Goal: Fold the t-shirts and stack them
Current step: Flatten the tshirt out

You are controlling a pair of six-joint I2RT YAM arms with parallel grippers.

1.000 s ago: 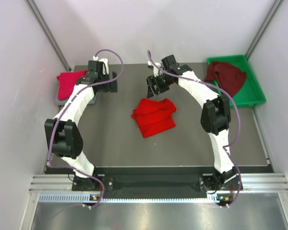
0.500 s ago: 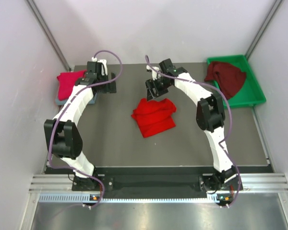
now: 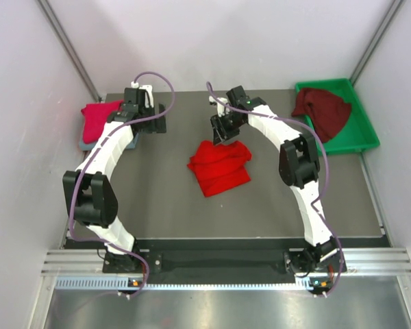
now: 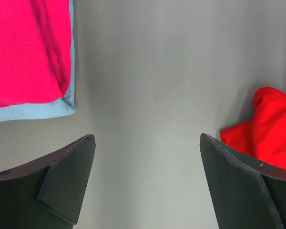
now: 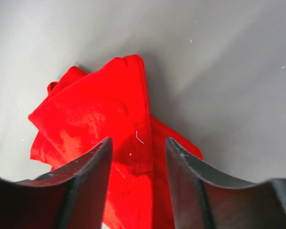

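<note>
red shirt (image 3: 219,166) mid-frame; right claw (image 3: 221,138) at its upper edge, astride a fold, cannot tell whether gripping. left claw (image 3: 154,124) wide open near pink shirt (image 3: 98,120), upper left.

A green tray (image 3: 362,130) sits at the far right corner of the dark grey worktop (image 3: 164,199). Pale walls (image 3: 20,137) stand on three sides. A silver rail (image 3: 219,264) runs along the near edge, with a shiny metal sheet (image 3: 226,308) in front of it.
</note>
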